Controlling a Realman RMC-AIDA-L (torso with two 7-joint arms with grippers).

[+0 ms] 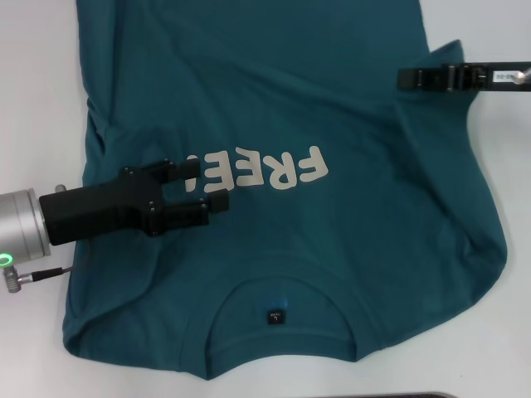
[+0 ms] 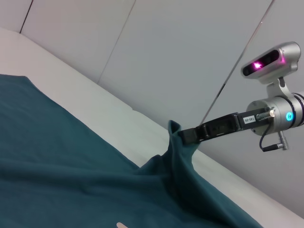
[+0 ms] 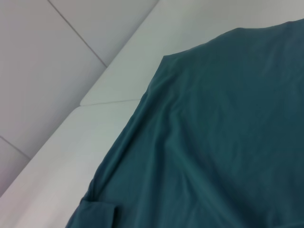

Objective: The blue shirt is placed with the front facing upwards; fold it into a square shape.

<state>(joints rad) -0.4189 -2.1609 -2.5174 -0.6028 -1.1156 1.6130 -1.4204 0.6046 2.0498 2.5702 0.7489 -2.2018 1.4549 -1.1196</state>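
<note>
The head and left wrist views show the right end effector (image 2: 190, 135) pinching the blue shirt (image 1: 332, 108) into a soft peak; the left end effector (image 1: 207, 184) hovers wide by its cream letters.

The dark teal-blue cotton-looking T-shirt (image 1: 348, 249) is soft matt cloth with shallow creases, its cream letters (image 1: 265, 171) flat and dull, its round collar (image 1: 282, 319) seemingly ribbed. The white table (image 1: 41, 99) looks smooth and faintly satin. The left gripper (image 1: 207, 184) is matt black, probably plastic, on a brushed silver metal wrist; the right gripper (image 2: 183, 136) is black too, its silver housing glossy
</note>
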